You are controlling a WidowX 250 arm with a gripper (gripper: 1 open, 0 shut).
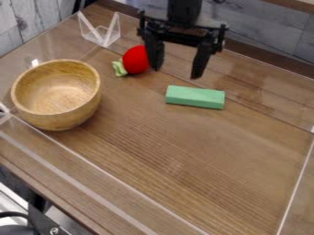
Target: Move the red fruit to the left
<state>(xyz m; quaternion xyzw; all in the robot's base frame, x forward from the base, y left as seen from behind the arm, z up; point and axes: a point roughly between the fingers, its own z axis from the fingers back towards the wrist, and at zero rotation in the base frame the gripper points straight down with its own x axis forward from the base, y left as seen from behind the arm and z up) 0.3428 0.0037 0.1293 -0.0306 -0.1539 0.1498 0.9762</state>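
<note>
At the red fruit [135, 59], upper part of the frame, left of centre, probably only at the approach; next, calls for shifting leftward to line up over it. Just to its right, with the gripper [178, 72], looks spread wide, holding nothing; can't tell whether touching the fruit's near side, above the green block [196, 97].

Mounted above the surface [185, 174], angled obliquely downward. Faces the robot arm [186, 15] near 12 o'clock. Set close enough to fill most of the view with the surface, taking in the bowl [55, 101] between 9 and 10 o'clock.
</note>
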